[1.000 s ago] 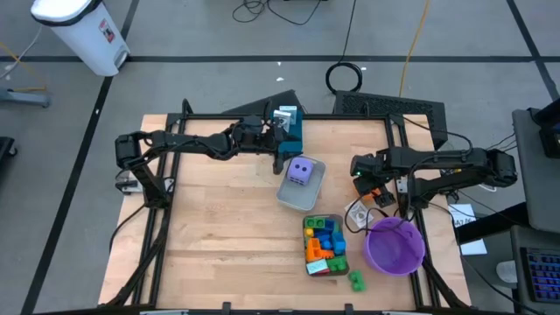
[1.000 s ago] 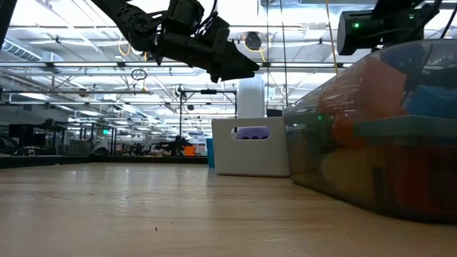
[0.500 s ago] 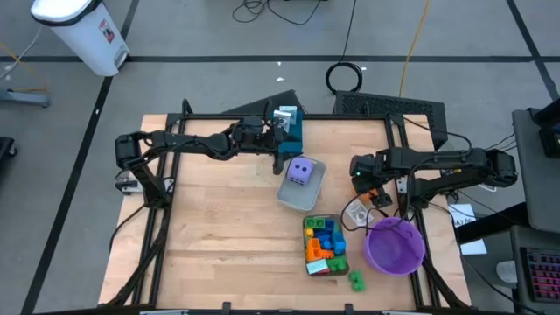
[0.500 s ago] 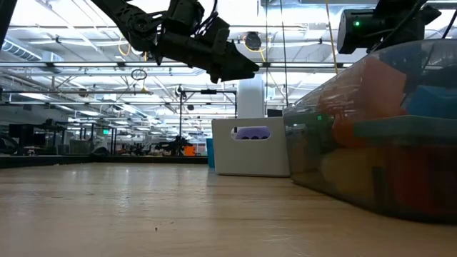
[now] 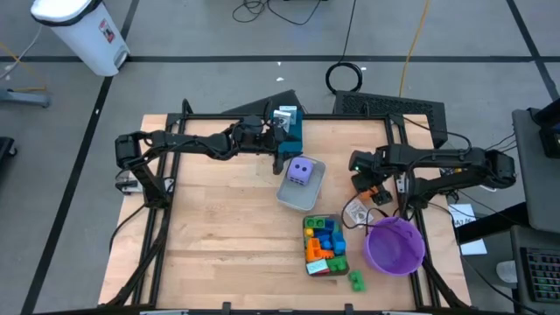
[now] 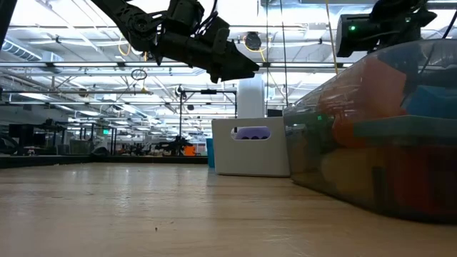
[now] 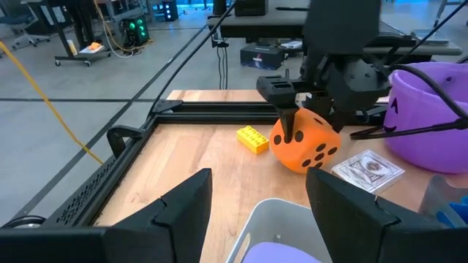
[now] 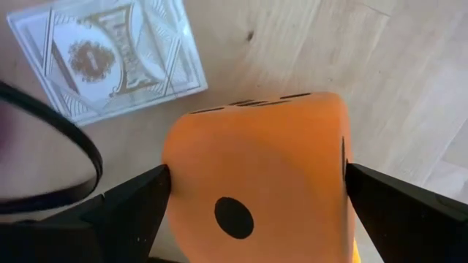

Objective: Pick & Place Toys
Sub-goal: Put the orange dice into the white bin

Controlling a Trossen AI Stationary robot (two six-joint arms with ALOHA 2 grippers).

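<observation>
The orange die (image 7: 303,142) with black dots sits on the table near its right edge, beside a yellow brick (image 7: 252,139). My right gripper (image 8: 256,179) points down over it, open, one finger at each side of the die. The purple die (image 5: 300,171) lies in a grey tray (image 5: 293,199) at the table's middle. My left gripper (image 7: 259,197) hangs open above that tray's far end, with nothing between its fingers. Several coloured bricks fill a second tray (image 5: 325,245), and a green brick (image 5: 356,280) lies on the table beside it. My right gripper has its two fingers (image 8: 139,201) at two opposite sides of the orange die (image 8: 186,157), coming from above and pointing down. Whether the fingers touch the die I cannot tell. The die rests on the table.
A purple bowl (image 5: 395,245) stands at the near right. A clear card case (image 7: 365,169) lies on the table by the orange die. A teal box (image 5: 289,122) stands at the far edge. Black frame rails run along the table's sides.
</observation>
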